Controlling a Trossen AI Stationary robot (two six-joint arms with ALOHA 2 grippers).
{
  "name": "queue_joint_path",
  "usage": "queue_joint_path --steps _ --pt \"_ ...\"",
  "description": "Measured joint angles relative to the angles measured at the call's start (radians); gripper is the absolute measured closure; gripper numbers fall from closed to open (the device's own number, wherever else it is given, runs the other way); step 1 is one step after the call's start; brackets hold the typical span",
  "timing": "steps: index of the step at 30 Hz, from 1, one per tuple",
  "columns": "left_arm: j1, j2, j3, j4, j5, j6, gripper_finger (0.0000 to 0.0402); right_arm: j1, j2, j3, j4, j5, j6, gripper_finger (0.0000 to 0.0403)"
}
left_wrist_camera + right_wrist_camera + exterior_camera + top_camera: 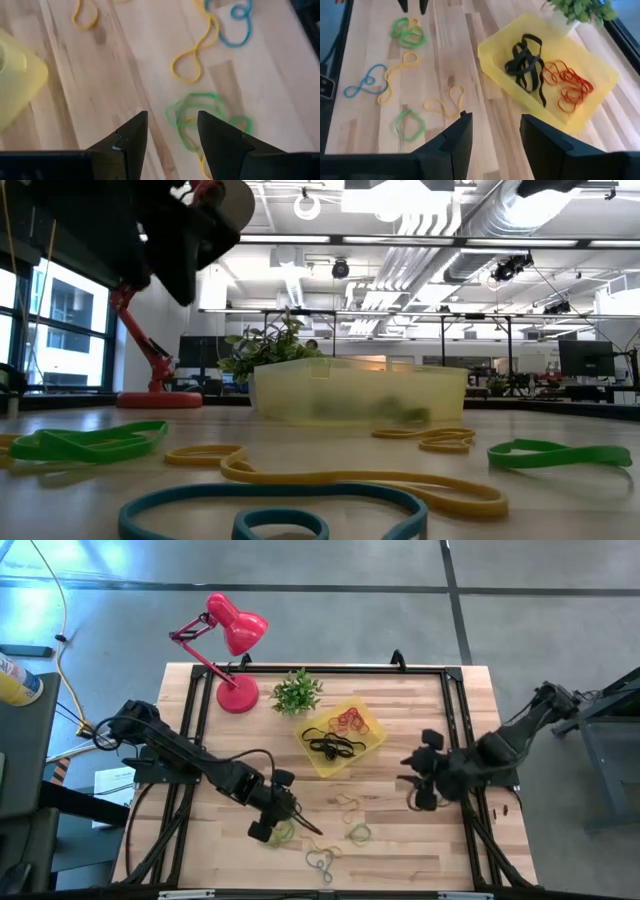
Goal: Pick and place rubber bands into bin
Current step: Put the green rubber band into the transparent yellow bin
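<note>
The yellow translucent bin (372, 730) stands in the middle of the table and holds black bands (525, 62) and red bands (567, 82). Loose bands lie flat on the wood near the front edge: a green and yellow clump (197, 117), a yellow loop (192, 55), a blue loop (235, 25), another yellow loop (445, 102) and a green loop (410, 124). My left gripper (172, 130) is open and empty over the table, its fingers beside the green clump (280, 832). My right gripper (495, 132) is open and empty, to the right of the bin (408, 780).
A red desk lamp (232, 640) and a small green plant (296, 690) stand at the far side, behind the bin. A black frame (330, 670) runs around the table top. There is bare wood between the bin and the loose bands.
</note>
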Motion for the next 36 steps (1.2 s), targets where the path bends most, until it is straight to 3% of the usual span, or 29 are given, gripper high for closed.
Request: queue_joint_path --steps 9,14,19,36 --pt "0.0 0.0 -0.102 0.117 -0.04 -0.036 0.0241 0.166 0.002 -0.127 0.037 0.101 0.262 0.0258" --pt "0.009 0.027 -0.143 0.194 -0.055 -0.041 0.0241 0.204 0.002 -0.195 0.084 0.129 0.34 0.0257" --pt "0.014 0.104 -0.145 0.263 0.009 -0.031 0.0241 0.203 0.002 -0.212 0.104 0.137 0.35 0.0258" --pt "0.014 0.197 -0.143 0.292 0.013 -0.061 0.0242 0.198 0.002 -0.212 0.112 0.161 0.354 0.0258"
